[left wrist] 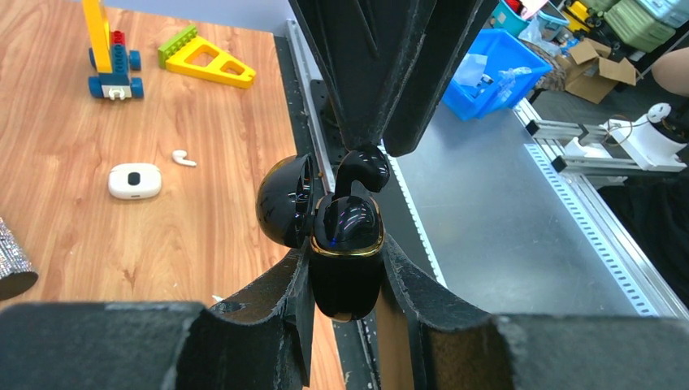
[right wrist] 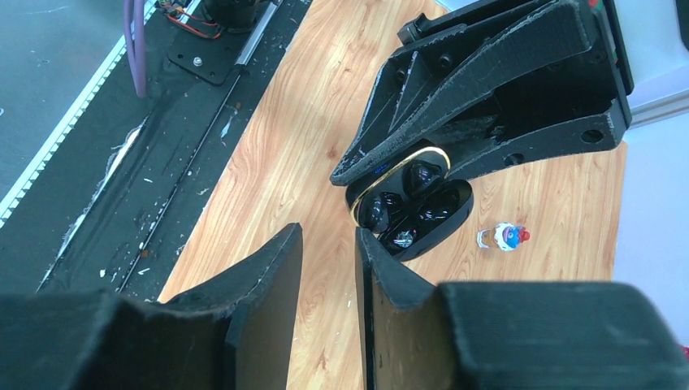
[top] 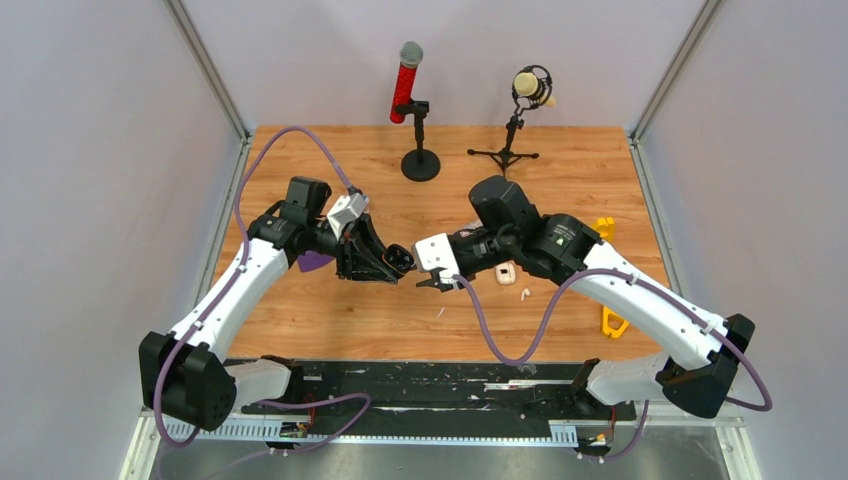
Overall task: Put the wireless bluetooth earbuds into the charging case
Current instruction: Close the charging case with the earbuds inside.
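Top view: the left gripper [top: 398, 262] meets the right gripper [top: 432, 282] above the table [top: 560, 180]. Left wrist: its jaws pinch the open black charging case [left wrist: 345, 268], 1 black earbud [left wrist: 363, 166] poised over a slot. Right wrist: right jaws nearly together, grip unclear; seating likely needs a straight push.

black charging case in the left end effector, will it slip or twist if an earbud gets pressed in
Glossy and rounded, the black charging case may well slip or twist in the left end effector if the black earbud presses in. Its shell looks rigid, so it probably won't flex. The open lid seems hinged and could swing if bumped.
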